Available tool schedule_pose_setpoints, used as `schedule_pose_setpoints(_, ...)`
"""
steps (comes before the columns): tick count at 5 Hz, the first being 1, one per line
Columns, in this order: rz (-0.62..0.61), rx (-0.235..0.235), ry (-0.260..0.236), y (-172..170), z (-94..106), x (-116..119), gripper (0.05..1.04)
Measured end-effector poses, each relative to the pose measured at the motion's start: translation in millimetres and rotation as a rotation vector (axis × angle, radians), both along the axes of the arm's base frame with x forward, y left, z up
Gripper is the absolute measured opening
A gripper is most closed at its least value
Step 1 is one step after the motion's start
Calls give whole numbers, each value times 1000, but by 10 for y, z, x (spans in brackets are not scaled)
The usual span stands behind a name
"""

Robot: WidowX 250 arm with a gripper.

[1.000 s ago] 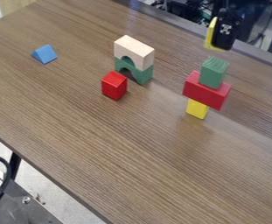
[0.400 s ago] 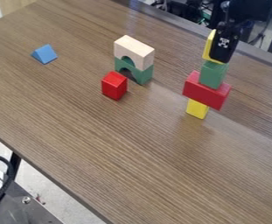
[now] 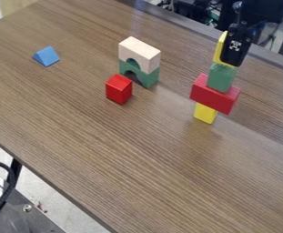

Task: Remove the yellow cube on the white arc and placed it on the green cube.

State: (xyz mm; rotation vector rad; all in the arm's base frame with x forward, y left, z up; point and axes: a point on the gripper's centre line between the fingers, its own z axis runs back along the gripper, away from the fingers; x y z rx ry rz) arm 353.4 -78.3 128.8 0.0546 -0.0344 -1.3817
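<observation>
At the upper right the black gripper hangs over the stack, shut on the yellow cube, whose left part shows beside the black finger. Directly below is the green cube, standing on a red block; the yellow cube's lower edge appears to meet its top, though the finger hides part of that border. The white arc, a pale block with a notch underneath, sits on a green arch left of the stack, with its top bare.
The red block under the green cube rests on another yellow block. A red cube stands in front of the green arch. A blue triangular block lies at the upper left of the wooden table.
Over the last second the gripper came down with the yellow cube onto the green cube's top. Since the middle frame it has shifted very slightly right. The other blocks stayed put.
</observation>
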Motion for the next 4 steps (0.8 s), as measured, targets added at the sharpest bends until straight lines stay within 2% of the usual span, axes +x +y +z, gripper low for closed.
schedule_pose_setpoints(4,-2,14,6,24,-60,-23,580)
